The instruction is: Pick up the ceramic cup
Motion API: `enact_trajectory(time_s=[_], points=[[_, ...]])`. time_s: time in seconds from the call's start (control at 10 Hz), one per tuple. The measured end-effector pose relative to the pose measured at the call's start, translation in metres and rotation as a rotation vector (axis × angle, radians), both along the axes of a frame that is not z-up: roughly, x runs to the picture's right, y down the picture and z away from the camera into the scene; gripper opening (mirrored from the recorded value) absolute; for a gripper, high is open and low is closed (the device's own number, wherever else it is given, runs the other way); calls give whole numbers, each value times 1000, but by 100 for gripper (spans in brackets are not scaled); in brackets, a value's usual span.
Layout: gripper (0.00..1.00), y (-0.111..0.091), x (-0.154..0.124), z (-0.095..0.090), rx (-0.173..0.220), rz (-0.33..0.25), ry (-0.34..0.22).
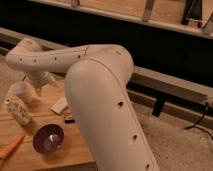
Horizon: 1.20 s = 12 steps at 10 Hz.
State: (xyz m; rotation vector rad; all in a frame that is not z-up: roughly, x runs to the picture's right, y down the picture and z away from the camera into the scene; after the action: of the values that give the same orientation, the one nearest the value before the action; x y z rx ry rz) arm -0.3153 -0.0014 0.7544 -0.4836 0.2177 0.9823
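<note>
Ceramic cup (20, 91), plain white, sits just beside pincer (40, 86).

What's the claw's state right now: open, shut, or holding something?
Claw: cannot be told. It hangs just beside the ceramic cup, above the wooden table.

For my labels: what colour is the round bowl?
Dark purple bowl, best in the camera view; the gripper is beside the small white ceramic cup.

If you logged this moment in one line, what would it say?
gripper: beside ceramic cup | ceramic cup: upright on table, not lifted
</note>
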Motion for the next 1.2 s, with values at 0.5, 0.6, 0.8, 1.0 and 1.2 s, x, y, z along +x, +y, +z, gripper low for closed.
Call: enact_trajectory(time_s=[0.5,0.6,0.8,1.0,1.2], points=[[65,-28,-58,8,40,-51,-76],[65,-29,-69,10,39,-58,-84],[65,-29,-84,14,32,-65,-83],[65,-30,-99,22,26,-58,-60],[65,-31,-112,29,15,-10,-22]])
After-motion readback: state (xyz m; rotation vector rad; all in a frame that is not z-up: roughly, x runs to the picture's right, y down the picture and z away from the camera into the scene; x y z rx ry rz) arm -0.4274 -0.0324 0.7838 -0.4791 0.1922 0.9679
